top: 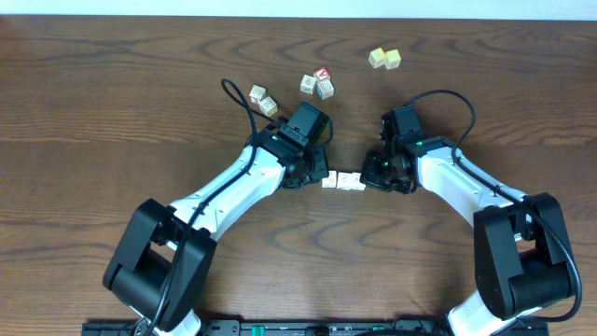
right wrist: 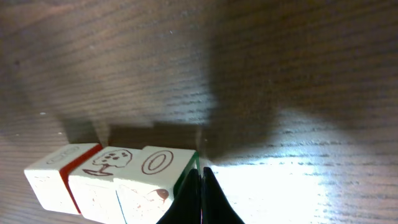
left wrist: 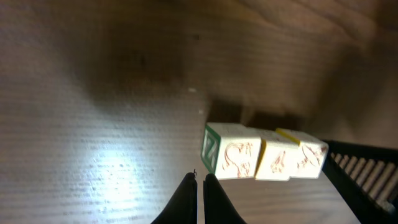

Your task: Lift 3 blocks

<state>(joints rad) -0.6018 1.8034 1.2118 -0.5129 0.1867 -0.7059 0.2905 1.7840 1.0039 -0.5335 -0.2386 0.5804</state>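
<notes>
Cream wooden blocks [left wrist: 277, 158], three touching in a row, reddish drawings

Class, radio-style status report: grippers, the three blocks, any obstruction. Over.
Left gripper shut, right gripper shut. Blocks in a row between them. Nothing in the way.

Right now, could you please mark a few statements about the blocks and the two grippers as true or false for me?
1. The three blocks lie in one row, side against side. True.
2. The left gripper is open. False: its fingers are shut together.
3. The right gripper holds a block between its fingers. False: it is shut with nothing between them, at the end of the row.
4. The row lies between the two grippers. True.
5. The two yellow-green cubes are stacked on the row. False: they lie well apart from it, farther from the robot.
</notes>
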